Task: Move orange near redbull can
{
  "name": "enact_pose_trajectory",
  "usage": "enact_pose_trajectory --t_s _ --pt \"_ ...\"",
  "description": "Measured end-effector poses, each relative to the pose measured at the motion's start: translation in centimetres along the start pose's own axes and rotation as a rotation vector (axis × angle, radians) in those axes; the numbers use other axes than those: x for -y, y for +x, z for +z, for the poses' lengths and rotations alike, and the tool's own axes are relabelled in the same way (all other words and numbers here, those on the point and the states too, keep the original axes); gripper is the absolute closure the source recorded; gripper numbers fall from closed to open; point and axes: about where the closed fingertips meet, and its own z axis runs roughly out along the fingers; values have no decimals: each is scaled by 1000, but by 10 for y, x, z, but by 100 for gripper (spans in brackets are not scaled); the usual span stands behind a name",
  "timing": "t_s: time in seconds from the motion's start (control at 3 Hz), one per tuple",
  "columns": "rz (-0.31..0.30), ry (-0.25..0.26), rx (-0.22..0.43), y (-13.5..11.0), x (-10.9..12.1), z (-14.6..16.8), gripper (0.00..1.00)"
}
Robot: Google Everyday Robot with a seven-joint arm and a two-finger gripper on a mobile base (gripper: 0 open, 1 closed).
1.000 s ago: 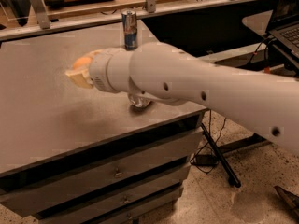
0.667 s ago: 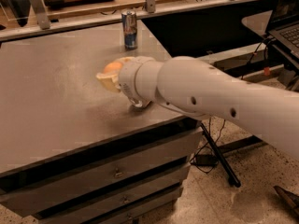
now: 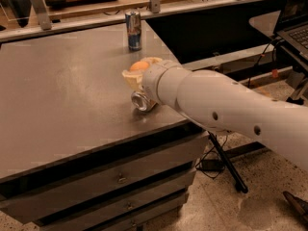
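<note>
My gripper (image 3: 136, 72) pinches the small round orange (image 3: 139, 66), short of the slim blue-and-silver redbull can (image 3: 134, 30). Next I'd reach farther, then release.

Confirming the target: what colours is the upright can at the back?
The redbull can is blue and silver with red, camera view; gripper holds orange before it.

Cream-tan claw (image 3: 136, 75) out over the dull grey-brown counter (image 3: 57, 90), wrapped round a bright orange (image 3: 139, 65). Beyond the claw, the redbull can (image 3: 134, 30) is blue and silver. Arm (image 3: 226, 112) behind the claw is plain white with 2 dark dots.
</note>
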Motion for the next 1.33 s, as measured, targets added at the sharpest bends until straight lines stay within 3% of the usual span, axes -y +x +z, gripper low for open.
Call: enact_pose_trajectory --t_s 0.33,0.67,1.0,1.33 --pt "-1 18 14 -4 2 3 100" --pt "-30 70 66 -30 24 16 100" --pt "-41 106 57 -33 50 21 100" --pt "-9 121 34 -26 84 31 100"
